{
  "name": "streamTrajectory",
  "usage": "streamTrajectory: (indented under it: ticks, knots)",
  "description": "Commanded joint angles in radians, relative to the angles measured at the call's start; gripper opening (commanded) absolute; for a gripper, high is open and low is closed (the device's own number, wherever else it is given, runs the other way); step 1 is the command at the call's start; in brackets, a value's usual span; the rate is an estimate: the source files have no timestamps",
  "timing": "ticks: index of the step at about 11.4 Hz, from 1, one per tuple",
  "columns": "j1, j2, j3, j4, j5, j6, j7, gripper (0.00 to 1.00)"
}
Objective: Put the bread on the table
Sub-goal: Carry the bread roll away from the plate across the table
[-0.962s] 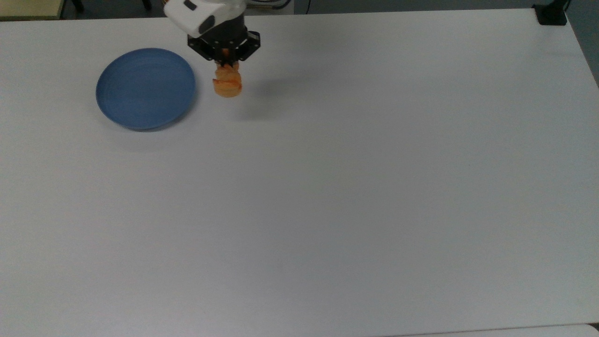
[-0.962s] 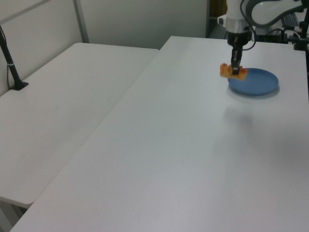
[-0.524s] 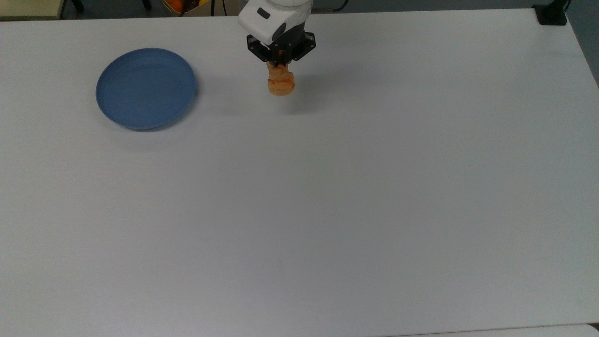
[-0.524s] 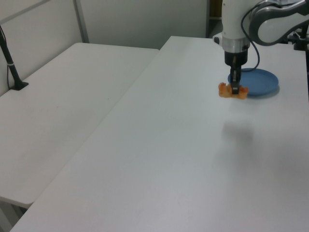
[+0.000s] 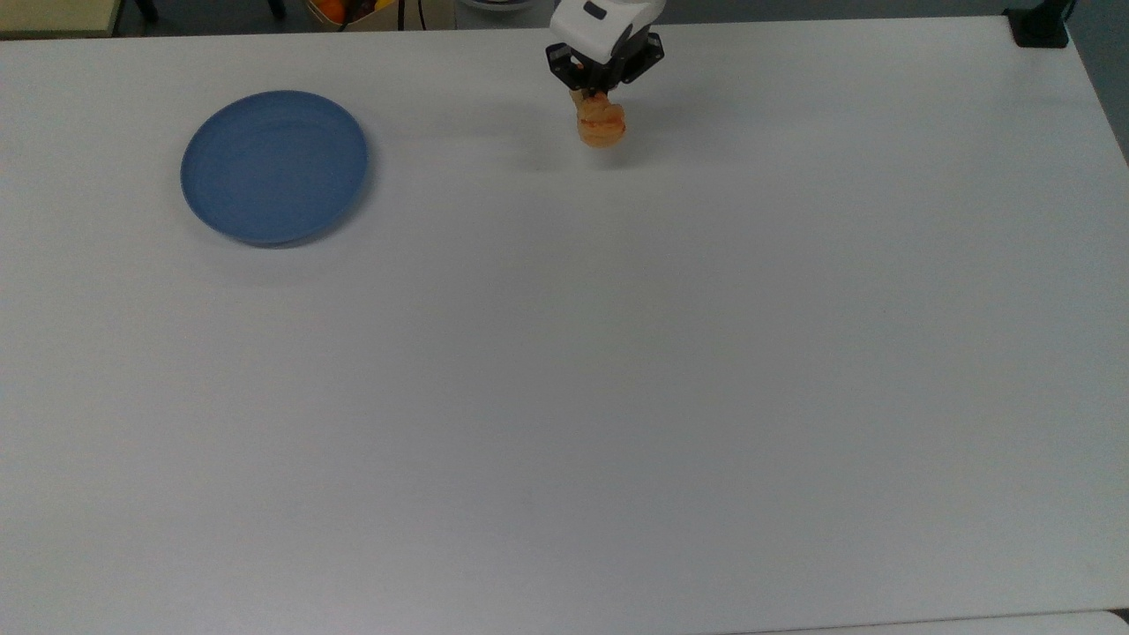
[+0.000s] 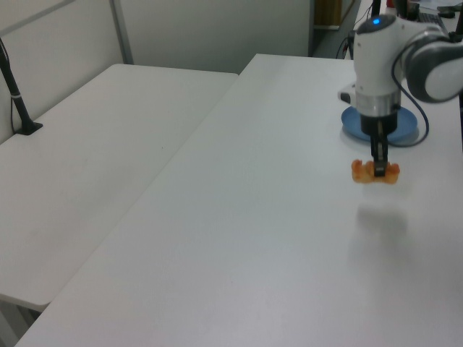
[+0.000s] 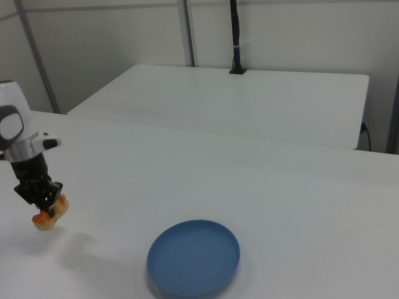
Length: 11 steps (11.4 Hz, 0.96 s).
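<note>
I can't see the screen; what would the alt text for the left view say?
A white robot arm's gripper holds a small golden-orange bread by its middle, just above the white table, with a faint shadow under it. A round blue plate lies behind the arm, and a second white table stands at the left view's left.

The white arm reaches in from the top edge of the top view, wrist pointing straight down. Its black gripper hangs vertical at the left view's right, fingers clamped together on a load.
</note>
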<state>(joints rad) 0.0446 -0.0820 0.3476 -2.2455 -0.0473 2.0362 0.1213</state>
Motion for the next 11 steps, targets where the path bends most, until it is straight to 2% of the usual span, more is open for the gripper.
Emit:
streamTrajectory:
  ticks: [1,4,8,11]
  knots:
    - [0.058,0.005,-0.007,-0.121,0.017,0.171,0.05,0.11]
    - [0.112,0.065,-0.007,-0.126,0.017,0.242,0.162,0.12]
    - [0.118,0.081,-0.006,-0.12,0.017,0.242,0.213,0.14]
    - [0.139,0.091,-0.007,-0.118,0.017,0.242,0.241,0.22]
